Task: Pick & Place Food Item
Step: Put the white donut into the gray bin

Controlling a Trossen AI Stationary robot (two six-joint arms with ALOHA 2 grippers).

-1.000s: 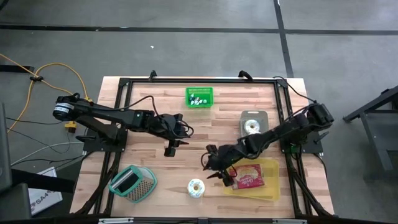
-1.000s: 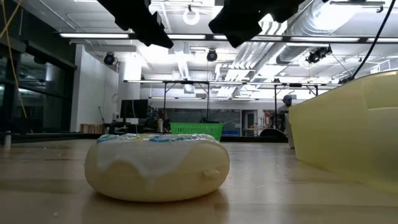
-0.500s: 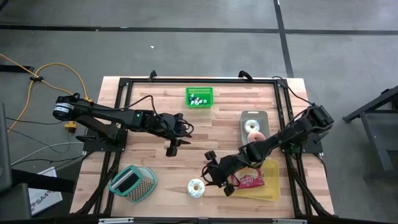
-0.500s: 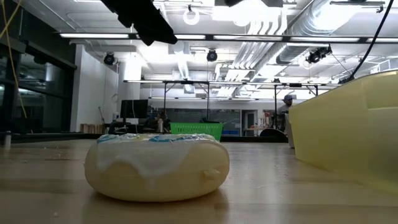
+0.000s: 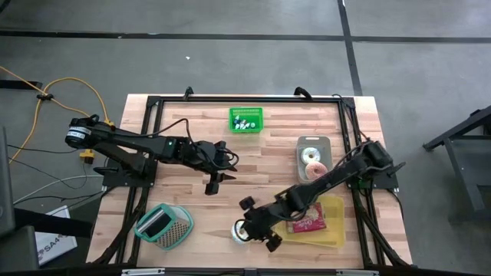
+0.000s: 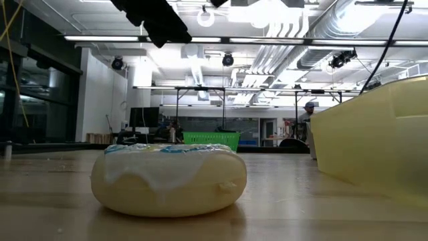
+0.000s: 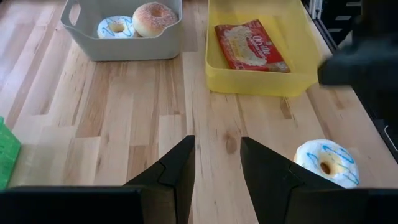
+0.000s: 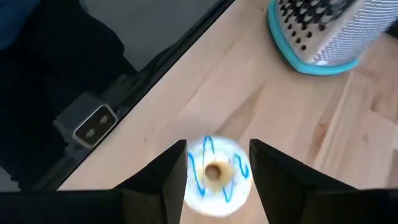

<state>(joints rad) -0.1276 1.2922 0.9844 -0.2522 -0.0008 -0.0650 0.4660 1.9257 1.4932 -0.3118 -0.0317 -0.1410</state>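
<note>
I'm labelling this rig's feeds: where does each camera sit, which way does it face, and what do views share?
High view: above the table, facing straight down; both arms show, right gripper over the white iced donut.
Low view: at tabletop height, facing level across; only dark arm parts overhead.
Left wrist view: on the left arm, facing past its open gripper toward the yellow tray and grey bin.
Right wrist view: on the right arm, facing down; its open fingers flank the donut.
All four share the donut.

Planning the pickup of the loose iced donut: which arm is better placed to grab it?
Right. The right gripper hangs open right over the iced donut, fingers framing it in its wrist view; the left gripper waits mid-table, farther off.
</note>
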